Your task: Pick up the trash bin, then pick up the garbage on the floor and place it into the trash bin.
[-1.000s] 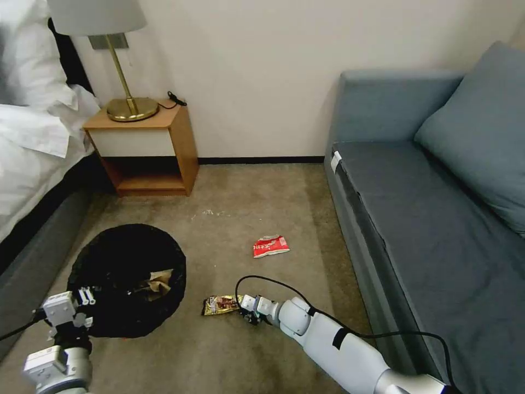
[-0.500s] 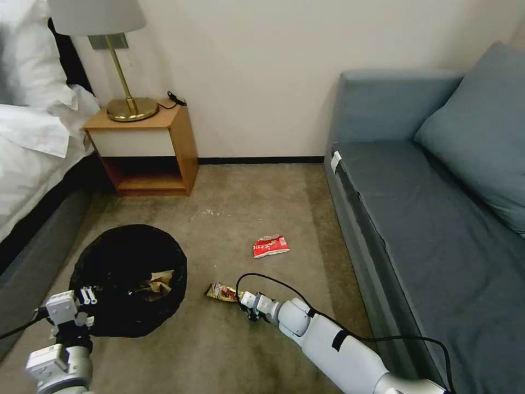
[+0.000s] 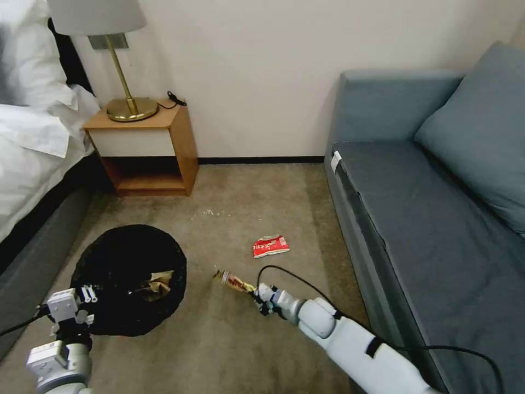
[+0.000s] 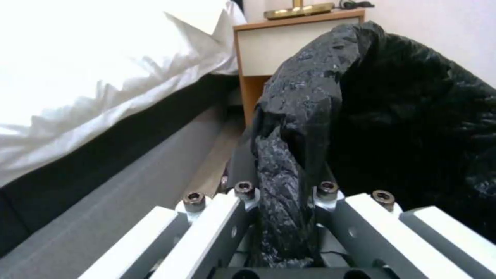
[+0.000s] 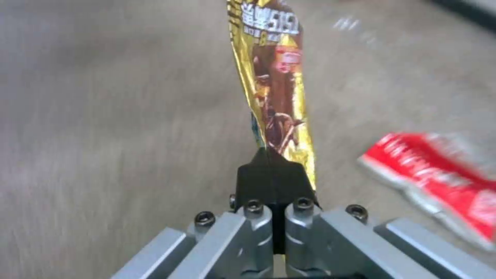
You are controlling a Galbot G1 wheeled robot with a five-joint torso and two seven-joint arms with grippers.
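The trash bin (image 3: 128, 276), round and lined with a crinkly black bag, hangs low at the left with crumpled brown paper (image 3: 158, 283) inside. My left gripper (image 3: 87, 298) is shut on its near rim; the left wrist view shows the bag's rim (image 4: 289, 162) pinched between the fingers. My right gripper (image 3: 257, 293) is shut on one end of the gold-brown snack wrapper (image 3: 234, 282), lifted off the carpet; in the right wrist view the wrapper (image 5: 274, 89) sticks out from the closed fingertips (image 5: 271, 174). The red-and-white packet (image 3: 270, 245) lies on the carpet beyond.
A grey sofa (image 3: 432, 219) runs along the right. A wooden nightstand (image 3: 147, 148) with a brass lamp (image 3: 128, 106) stands at the back left, and a bed (image 3: 33, 142) lines the left side. Open carpet lies between bin and sofa.
My right gripper has lifted the snack wrapper from flat on the carpet and drawn back to the right, the wrapper now tilted in the air. The bin and left gripper stayed put.
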